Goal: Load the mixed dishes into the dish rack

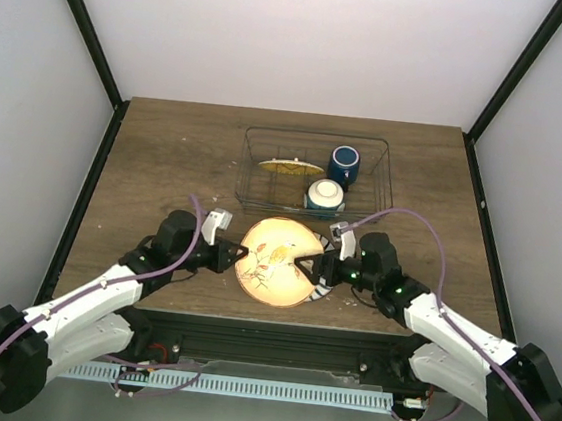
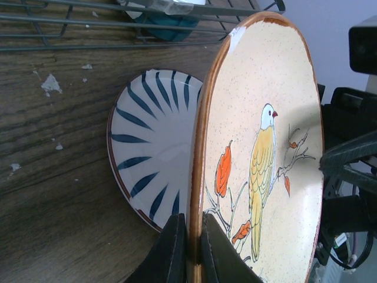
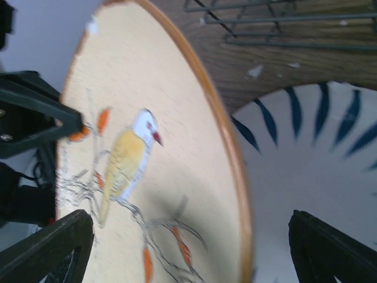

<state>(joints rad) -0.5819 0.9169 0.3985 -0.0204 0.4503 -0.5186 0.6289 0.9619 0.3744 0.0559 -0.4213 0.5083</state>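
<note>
The cream plate [image 1: 274,262] with a yellow bird and orange leaves is held in the air near the table's front. My left gripper [image 1: 239,256] is shut on its left rim; in the left wrist view the fingers [image 2: 174,247] pinch the brown rim of the plate [image 2: 265,177]. My right gripper [image 1: 307,266] is open, its jaws wide on either side of the plate's right rim [image 3: 235,177]. The wire dish rack [image 1: 376,185] behind holds the yellow-orange plate [image 1: 288,166] standing upright, the dark blue mug [image 1: 344,164] and the small white bowl [image 1: 324,193].
A white plate with dark blue stripes [image 2: 150,147] lies flat on the table under the cream plate; it also shows in the right wrist view [image 3: 306,153]. The rack's wires [image 2: 88,23] are just beyond. Small white chips dot the wood.
</note>
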